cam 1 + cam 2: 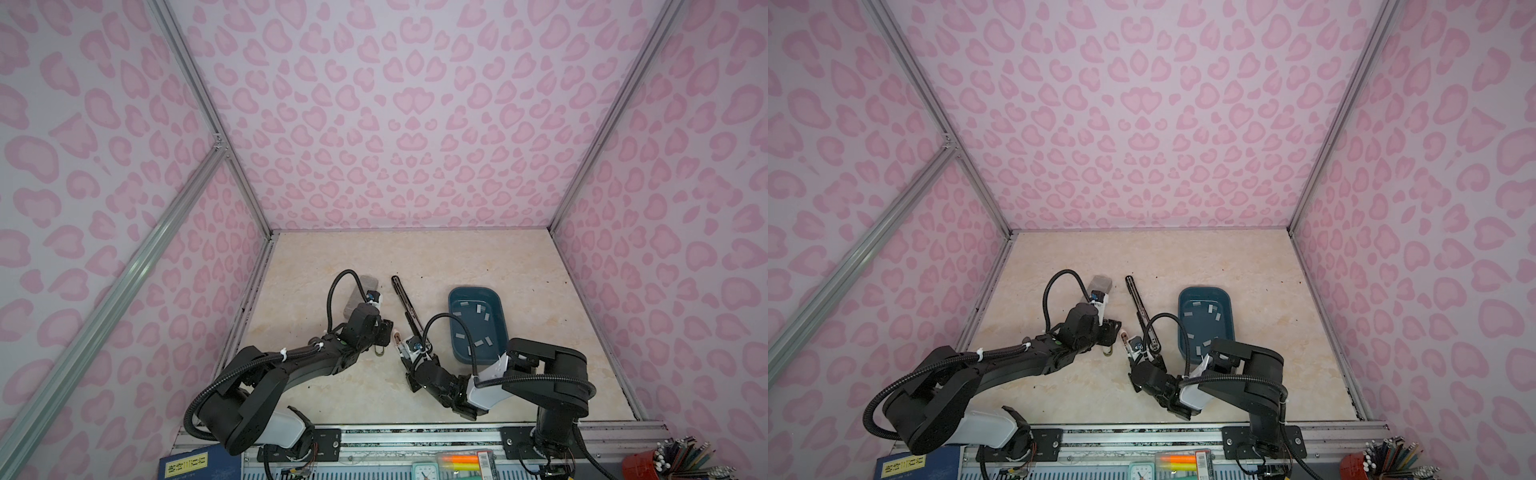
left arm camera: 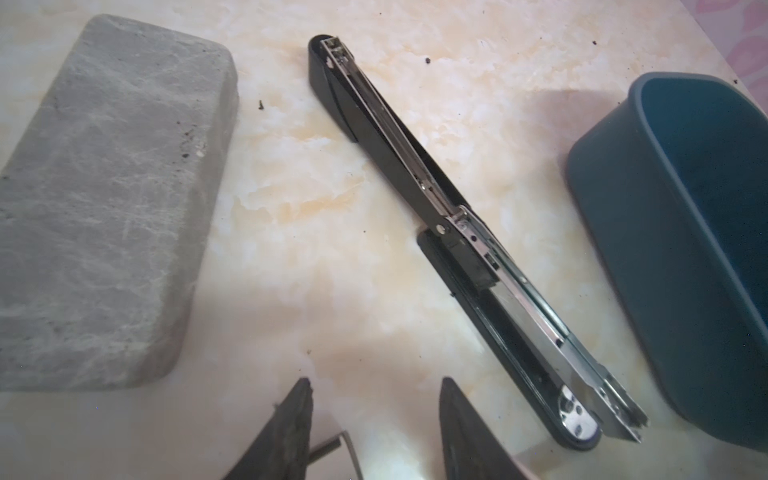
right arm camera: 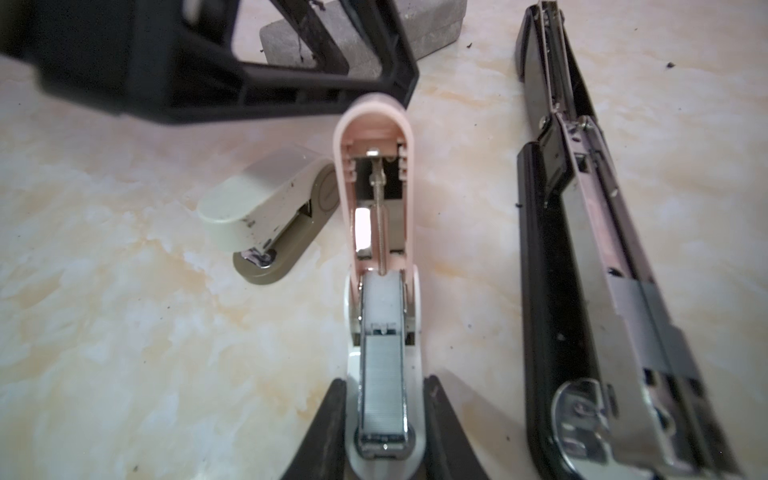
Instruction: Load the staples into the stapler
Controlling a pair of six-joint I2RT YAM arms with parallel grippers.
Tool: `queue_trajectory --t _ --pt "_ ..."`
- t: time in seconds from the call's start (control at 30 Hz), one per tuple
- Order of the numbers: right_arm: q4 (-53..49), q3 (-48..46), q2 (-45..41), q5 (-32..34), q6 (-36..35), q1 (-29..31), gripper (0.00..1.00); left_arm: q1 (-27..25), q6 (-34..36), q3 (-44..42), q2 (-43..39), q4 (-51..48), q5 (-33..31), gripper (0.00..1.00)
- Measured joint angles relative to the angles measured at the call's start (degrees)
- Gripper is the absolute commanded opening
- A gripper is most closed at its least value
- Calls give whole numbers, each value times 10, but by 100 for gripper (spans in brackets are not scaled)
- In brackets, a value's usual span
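Pink stapler [image 3: 376, 266] sat near the middle of the table [image 1: 457, 257], just left of the near end of the black stapler [image 3: 602, 291]. Lid was swung open. Long axis ran near-to-far, lid tip aimed at the far edge, slightly left. A staple strip [image 3: 382, 386] lay in its channel. Right gripper [image 3: 384, 384] was clamped on its white base, one finger on each side. Black stapler lay unfolded flat, roughly parallel, left of the teal tray [image 1: 473, 293] with loose staples [image 1: 479, 308]. Left gripper [image 2: 376, 382] hung close by the beige stapler [image 3: 270, 199], jaws partly apart, gripping nothing.
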Motion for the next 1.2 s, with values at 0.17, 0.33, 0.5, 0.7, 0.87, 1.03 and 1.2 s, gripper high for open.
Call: queue_trajectory --t 0.17,0.33,0.5,0.7,0.87,1.03,1.2 --pt "7 -2 2 -5 1 -3 22 -22 15 -20 -17 15 4 51" --pt "27 -11 2 -23 5 -14 23 -34 24 -55 -54 29 16 51" --pt "36 -14 3 -35 6 -16 23 -52 26 -74 -72 50 37 48" --pt "40 -16 3 -39 7 -17 23 -66 30 -92 -83 63 47 45" --pt "41 -16 3 -39 7 -17 30 -67 30 -100 -88 71 45 43" --pt "37 -23 -9 -51 7 -17 44 -70 35 -101 -89 79 50 43" --pt "6 -42 -49 -56 8 -17 54 -73 39 -104 -91 86 52 44"
